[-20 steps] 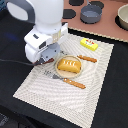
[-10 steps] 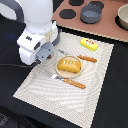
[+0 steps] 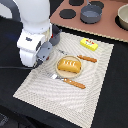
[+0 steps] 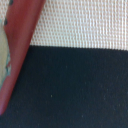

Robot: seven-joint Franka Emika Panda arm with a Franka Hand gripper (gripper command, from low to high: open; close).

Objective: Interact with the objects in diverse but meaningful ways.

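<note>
Arm: white Panda arm stands at the exterior view's left, over the left edge of the mat; its wrist block hides the end of the arm.
Fingers: not visible in either view; part open; cannot tell whether they hold anything.
Mat: cream woven placemat lies on the dark desk, set at an angle.
Bread loaf: golden scored bread loaf sits on a tan plate near the middle of the mat, just beside the arm's wrist block.
Second utensil: brown handle lies on the mat just to the exterior view's right of the loaf, apart from the plate.
Yellow packet: yellow packet block lies near the mat's far edge, beyond the brown handle.
Cutlery: orange-handled cutlery piece lies on the mat in front of the plate, metal end toward the arm; a second metal utensil shows partly beside the wrist block.
Stove board: brown toy stove board with dark burner discs at the far side; a grey-blue pot stands on it.
Bowl: a tan bowl is cut by the right edge of the exterior view.
Wrist view: blurred; woven mat above dark desk, with a red edge across one side, its identity unclear.
</note>
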